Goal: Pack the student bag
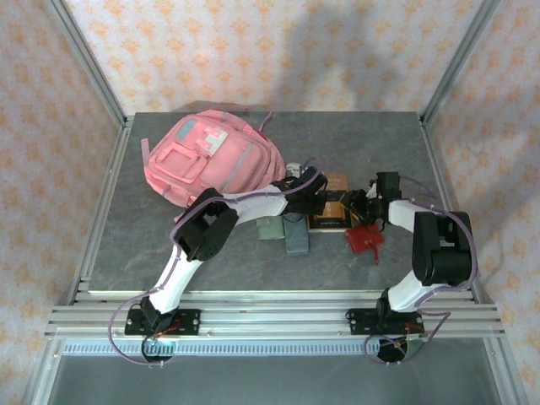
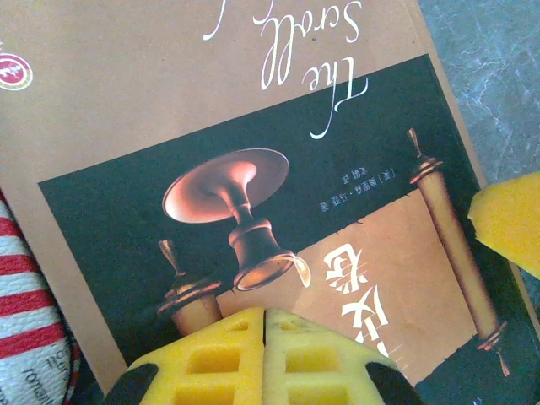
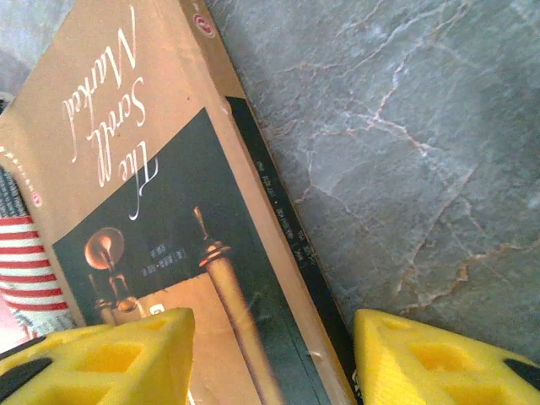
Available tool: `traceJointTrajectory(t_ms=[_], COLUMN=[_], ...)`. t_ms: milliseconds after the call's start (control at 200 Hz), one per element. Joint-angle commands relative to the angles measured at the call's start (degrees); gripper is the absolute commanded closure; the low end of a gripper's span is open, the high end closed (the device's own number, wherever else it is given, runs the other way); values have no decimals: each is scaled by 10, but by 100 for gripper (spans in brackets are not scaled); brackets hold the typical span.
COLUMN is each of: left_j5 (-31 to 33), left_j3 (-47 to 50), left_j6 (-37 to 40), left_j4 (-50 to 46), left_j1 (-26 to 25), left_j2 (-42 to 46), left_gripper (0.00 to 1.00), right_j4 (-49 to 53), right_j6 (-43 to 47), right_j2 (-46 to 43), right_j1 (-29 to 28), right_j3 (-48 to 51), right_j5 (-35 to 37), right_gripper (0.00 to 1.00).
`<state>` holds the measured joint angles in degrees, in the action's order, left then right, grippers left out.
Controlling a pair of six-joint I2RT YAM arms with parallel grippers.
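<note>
Left pincer (image 2: 266,329) clenched, yellow foam pads together, nothing between, over tan paperback book with dark scroll picture (image 2: 126,101); contact with cover unclear. Right pincer (image 3: 274,337) released, jaws straddling book's spine edge. Judgement: steady cover with left, work right finger under edge, clamp squarely, lift flat. Large pink fabric backpack (image 1: 211,160) lies far left on grey stone-look table (image 1: 380,143), near left arm: front pockets up, pale patch, grey stripe; opening not discernible.

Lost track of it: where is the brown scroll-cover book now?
In the top view, the brown scroll-cover book lies on the grey table, right of centre, just right of the pink fabric backpack.
</note>
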<state>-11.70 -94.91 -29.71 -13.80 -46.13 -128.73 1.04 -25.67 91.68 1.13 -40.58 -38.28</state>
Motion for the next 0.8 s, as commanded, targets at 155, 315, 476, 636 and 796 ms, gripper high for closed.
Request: traceJointTrajectory(t_ms=[155,315,476,636,796], left_j5=[-26,-29,-35,-35,-33], left_j3=[41,46,43,50,50], left_j6=[8,8,8,6,4], left_j4=[-5,3,7,18,16], left_j1=[-6,-6,-6,-6,-6], left_j2=[-26,-22,-19,-8,6], left_gripper=[100,100,100,100,100], right_j4=[-164,-196,-207,-200,-182], right_j6=[-37,-57,-64,-62,-67], right_j2=[-43,-67,-40,4,0], right_j1=[-19,-19,-24,-44,-45], right_j3=[49,64,72,60,57], right_j5=[-199,-217,-212,-192,-156], right_gripper=[51,52,54,62,81])
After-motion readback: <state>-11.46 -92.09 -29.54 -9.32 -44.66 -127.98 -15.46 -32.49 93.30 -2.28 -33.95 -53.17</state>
